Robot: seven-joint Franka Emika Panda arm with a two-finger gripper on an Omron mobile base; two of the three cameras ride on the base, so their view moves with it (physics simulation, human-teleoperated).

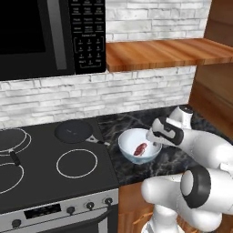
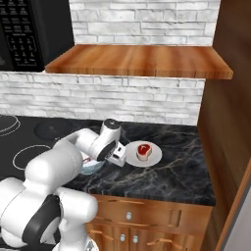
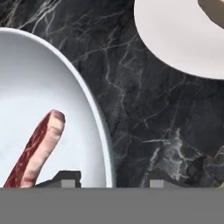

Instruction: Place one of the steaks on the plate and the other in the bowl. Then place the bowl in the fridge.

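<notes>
I'm watching the bowl (image 1: pixel 139 145) on the dark marble bench (image 2: pixel 181 176), just right of the stove (image 1: pixel 50 168), with one steak (image 1: pixel 140 149) lying inside it. The other steak (image 2: pixel 143 150) sits on the plate (image 2: pixel 152 158), just beside the bowl on its far side from the stove. So both pieces look placed, and I judge the fridge run is what remains.

My gripper (image 3: pixel 107 177) is down at the bowl's right rim. In the hand view one fingertip stands inside the wall and the other outside it, so the jaws straddle the rim. They are partly open, and I cannot tell whether they are pinching it.

I expect the bowl to be stiff, smooth and fairly light, but a one-sided rim hold will let it tip. The steak is loose and slick, so I'd want a firm bite on the wall and a level carry.
</notes>
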